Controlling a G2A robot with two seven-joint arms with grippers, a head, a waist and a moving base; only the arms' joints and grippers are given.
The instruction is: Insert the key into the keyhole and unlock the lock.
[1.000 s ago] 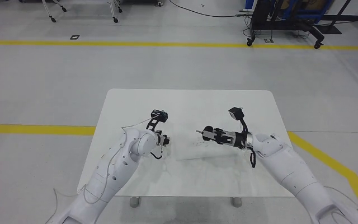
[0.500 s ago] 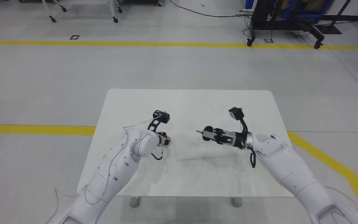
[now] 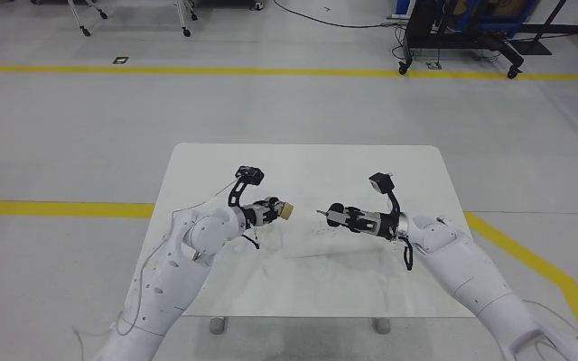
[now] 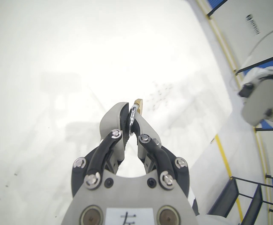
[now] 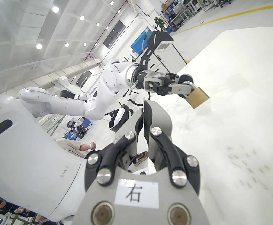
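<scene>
Your left claw (image 3: 274, 211) grips the lock (image 3: 286, 211) by its shackle, above the middle of the desk (image 3: 361, 171). Your right claw (image 3: 332, 215) pinches the key (image 3: 321, 213), tip facing the lock across an open gap; all desk edges lie well off.

You have bright, even light from ceiling lamps (image 5: 55, 9). In the left wrist view the table (image 4: 149, 53) glares nearly white, with faint grey shadows on it. Both wrist views bend straight lines at their edges.
</scene>
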